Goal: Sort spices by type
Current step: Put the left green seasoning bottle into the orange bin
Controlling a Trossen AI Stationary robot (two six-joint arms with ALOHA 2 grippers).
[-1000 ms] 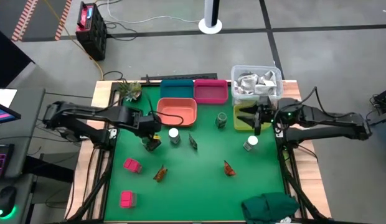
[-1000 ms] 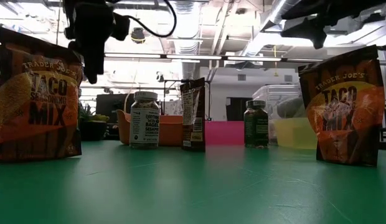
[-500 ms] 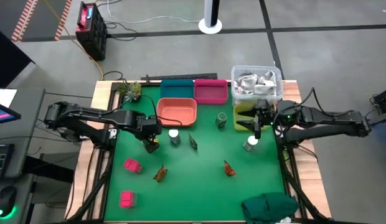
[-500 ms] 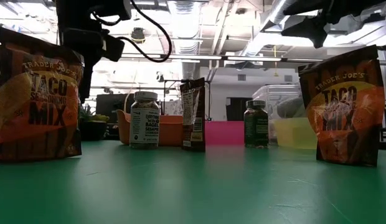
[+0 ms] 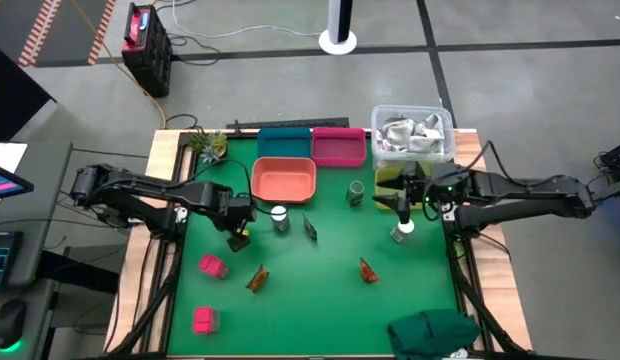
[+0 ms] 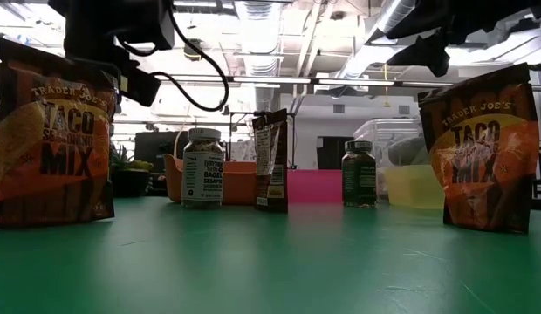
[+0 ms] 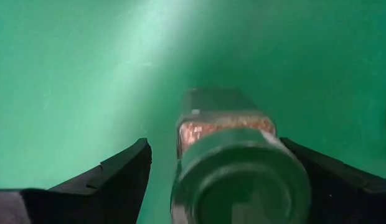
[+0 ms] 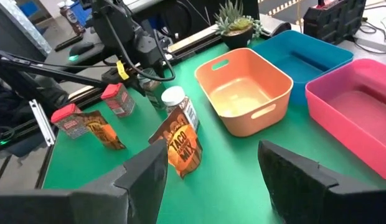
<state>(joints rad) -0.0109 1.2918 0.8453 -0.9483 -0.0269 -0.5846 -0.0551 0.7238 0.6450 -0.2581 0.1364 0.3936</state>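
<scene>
My left gripper [image 5: 237, 232] is open and points down over a dark green jar [image 7: 240, 180] that stands on the mat; its fingers stand on either side of the cap. My right gripper [image 5: 404, 203] hangs open above the mat, just beyond a white-capped jar [image 5: 402, 231]. A second white-capped jar [image 5: 279, 218] and a second green jar [image 5: 356, 190] stand mid-table. Three brown-orange sachets [image 5: 310, 229] [image 5: 368, 270] [image 5: 256, 278] stand upright on their bottom edges. Two red-lidded spice jars sit near the left edge.
Along the far edge are an orange bin [image 5: 286, 180], a teal bin [image 5: 283, 143], a pink bin [image 5: 338, 146], a yellow-green bin [image 5: 390, 186] and a clear box of crumpled wrappers [image 5: 412, 133]. A small plant [image 5: 207, 146] stands far left. A green cloth [image 5: 435, 333] lies at the near right corner.
My left gripper has moved down and slightly toward the near left, over the green jar. My right gripper has shifted a little toward the table's left and near edge, coming closer to the white-capped jar.
</scene>
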